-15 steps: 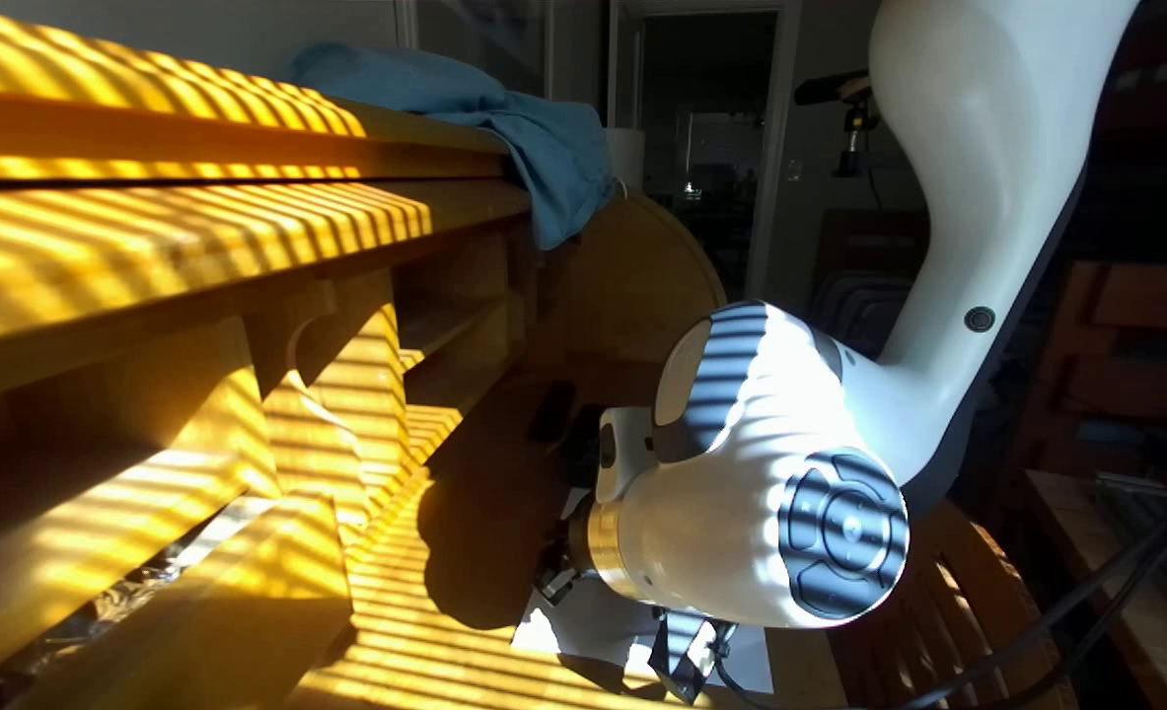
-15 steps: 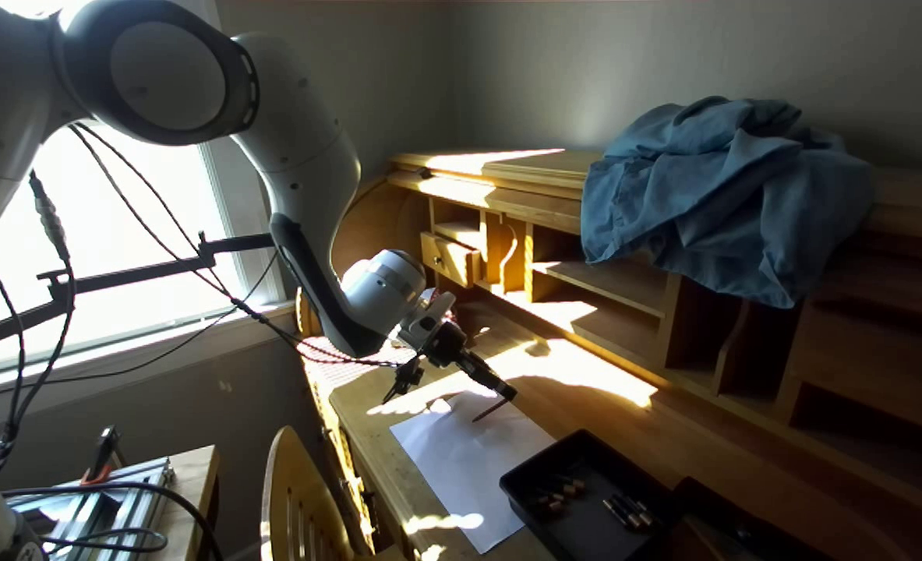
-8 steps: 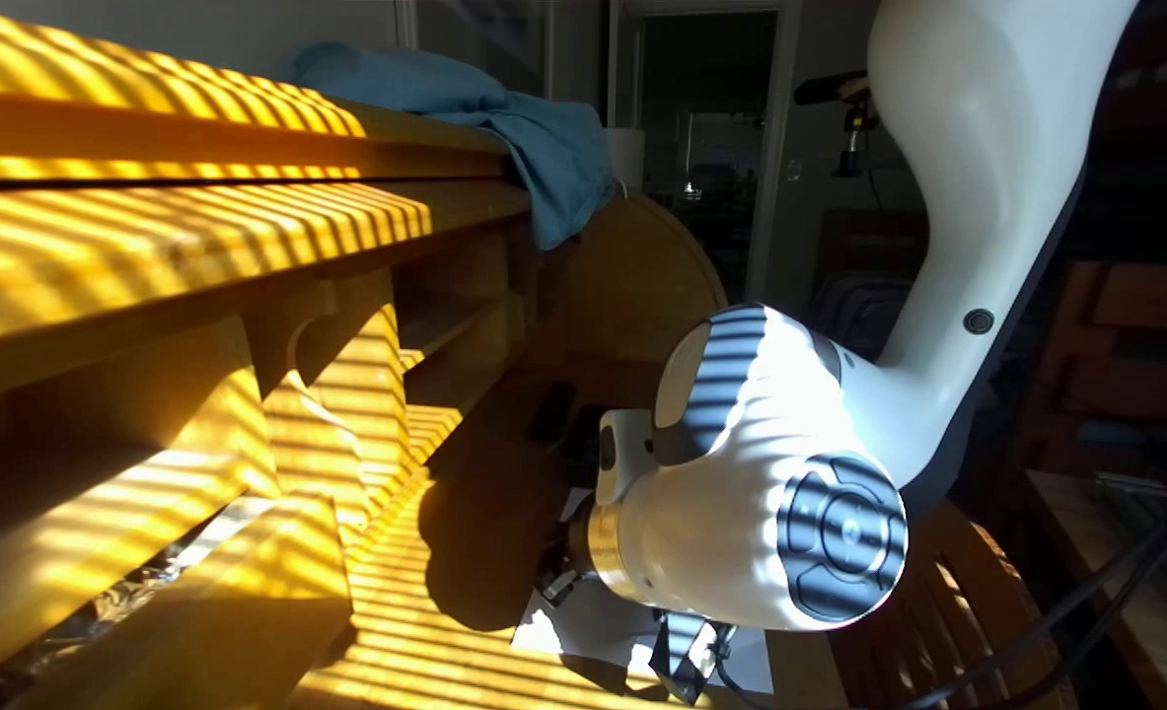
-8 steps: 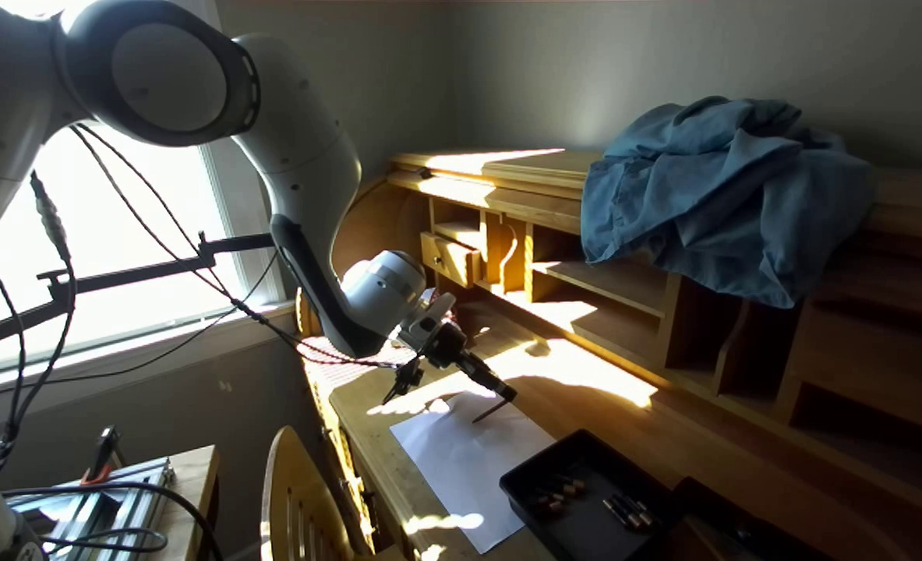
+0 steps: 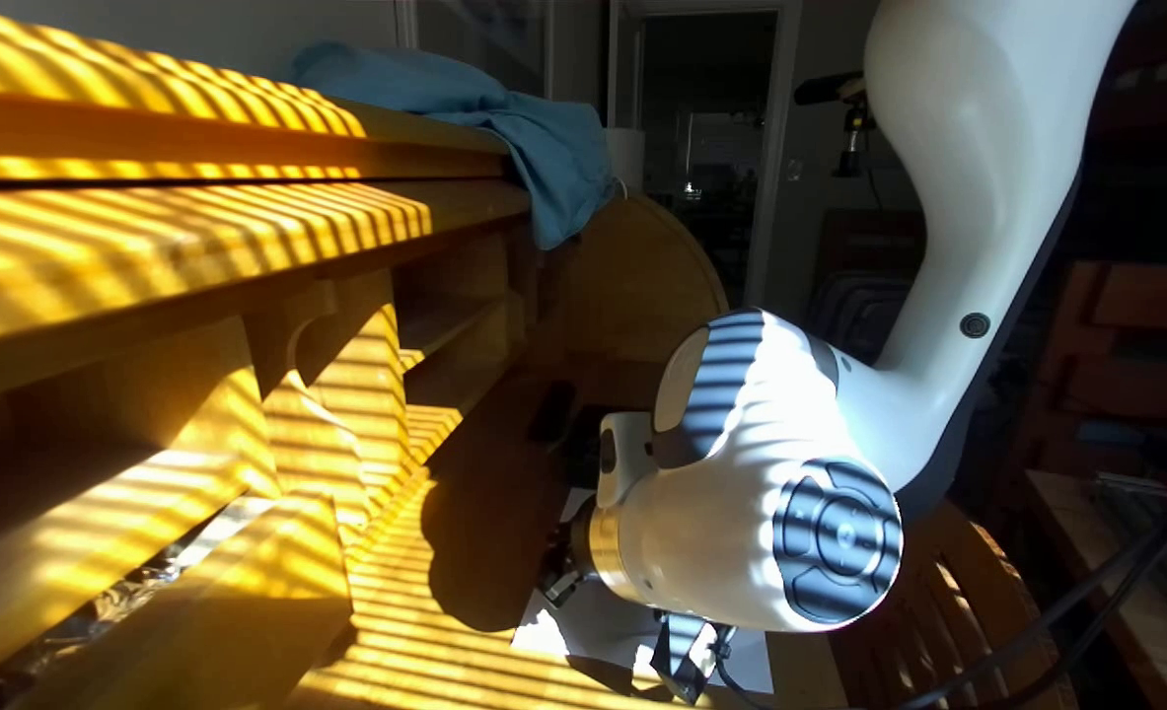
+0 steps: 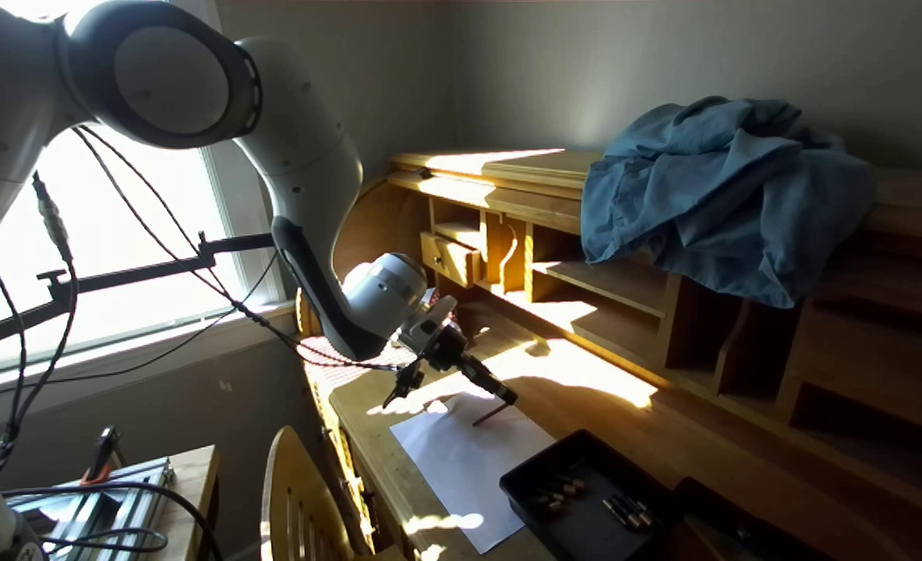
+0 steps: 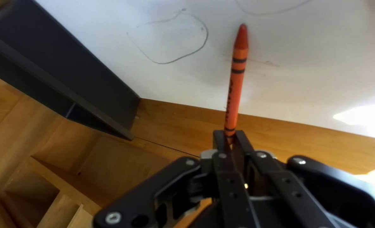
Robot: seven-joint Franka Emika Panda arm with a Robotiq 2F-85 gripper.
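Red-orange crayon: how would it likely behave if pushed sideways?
The fingers hold the red-orange crayon only near its back end, so it may pivot. Being so slim, it could snap under a hard push. Looking round, it would probably roll if released.

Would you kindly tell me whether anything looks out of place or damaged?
The blue cloth looks odd: it lies crumpled atop the desk, drooping over its front. One small drawer stands pulled out. The crayon shows no visible damage.
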